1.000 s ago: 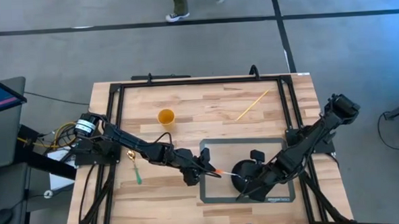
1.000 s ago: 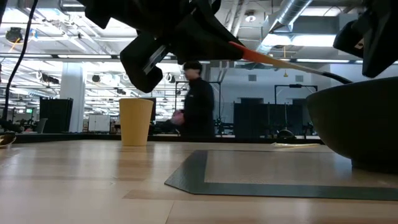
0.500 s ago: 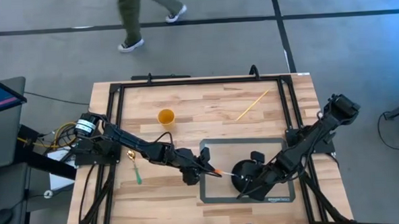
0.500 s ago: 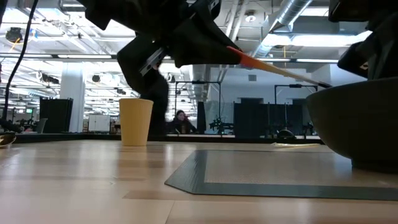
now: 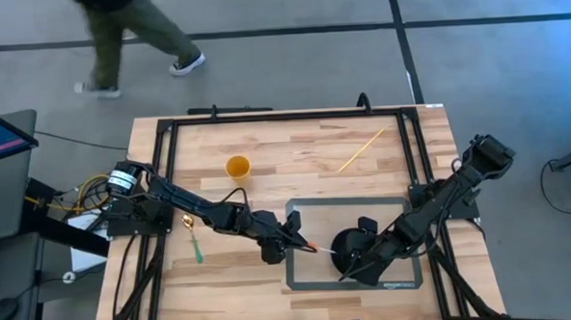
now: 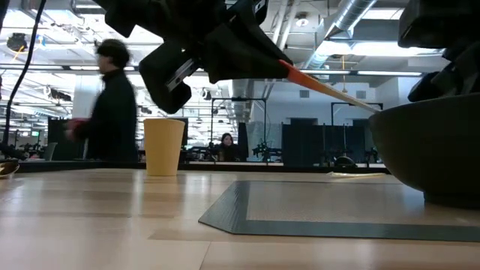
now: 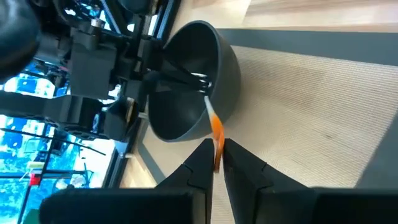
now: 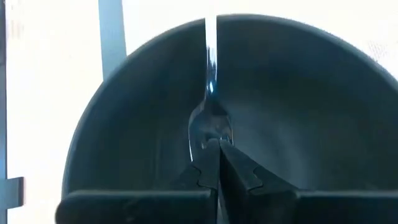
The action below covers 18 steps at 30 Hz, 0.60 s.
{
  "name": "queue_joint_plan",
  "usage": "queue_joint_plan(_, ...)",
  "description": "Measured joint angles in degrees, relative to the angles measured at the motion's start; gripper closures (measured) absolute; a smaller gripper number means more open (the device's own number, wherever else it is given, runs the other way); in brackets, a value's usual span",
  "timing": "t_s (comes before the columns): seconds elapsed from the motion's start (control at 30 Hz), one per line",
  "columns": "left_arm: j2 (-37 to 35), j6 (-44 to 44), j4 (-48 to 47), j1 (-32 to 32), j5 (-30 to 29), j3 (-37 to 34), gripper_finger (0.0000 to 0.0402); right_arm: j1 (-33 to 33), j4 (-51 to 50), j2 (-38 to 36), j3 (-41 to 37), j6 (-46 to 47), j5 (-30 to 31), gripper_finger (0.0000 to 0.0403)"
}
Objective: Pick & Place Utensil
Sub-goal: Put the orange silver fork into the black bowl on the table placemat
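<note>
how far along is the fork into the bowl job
Done: the fork is off the table, its metal head inside the dark bowl. In hand: the left gripper pinches the orange handle, and the right gripper, shut, pinches the tines inside the bowl. Left: release both ends so the fork rests in the bowl, then withdraw.

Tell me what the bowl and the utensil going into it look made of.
Bowl: dark, smooth, slightly glossy, likely plastic or glazed ceramic; soft highlights on its wall. Utensil: orange handle, probably plastic, with a shiny, mirror-like metal fork head.
</note>
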Motion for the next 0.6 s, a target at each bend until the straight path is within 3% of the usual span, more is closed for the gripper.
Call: queue_joint_plan(0.6,0.0,0.0,3.8,0.0,0.0,0.0,0.0295,0.0,-0.1,0.0,0.0,0.0,0.1,0.0403)
